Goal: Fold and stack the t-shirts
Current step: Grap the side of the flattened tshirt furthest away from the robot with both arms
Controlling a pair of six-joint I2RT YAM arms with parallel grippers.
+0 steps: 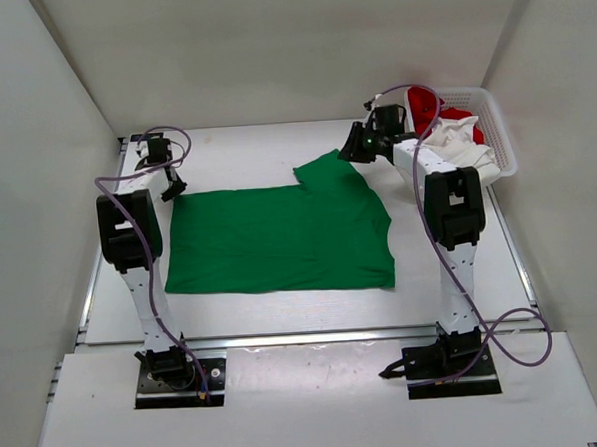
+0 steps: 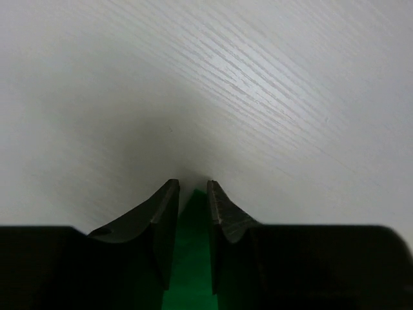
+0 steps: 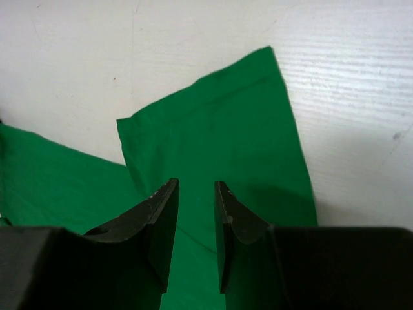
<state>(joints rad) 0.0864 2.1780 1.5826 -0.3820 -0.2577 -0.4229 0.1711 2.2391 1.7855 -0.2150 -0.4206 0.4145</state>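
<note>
hovering over the green t-shirt [image 1: 279, 235], left tool [image 2: 193, 194] and right tool [image 3: 197, 194] narrowly parted, empty; mesh basket [image 1: 500, 143] beside the right.

spread t-shirt [image 1: 279, 239]: on table [image 1: 235, 152], centre | basket [image 1: 502, 138]: behind-right of it (two other t-shirts [image 1: 464, 133] inside)

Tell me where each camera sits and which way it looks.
Top: above and behind the arms, looking down at table, green shirt and basket; both arms show.
Left wrist: on the left arm, facing bare table; left gripper and shirt corner show.
Right wrist: on the right arm, facing the shirt; right gripper shows.
Shared: all see the shirt.
</note>
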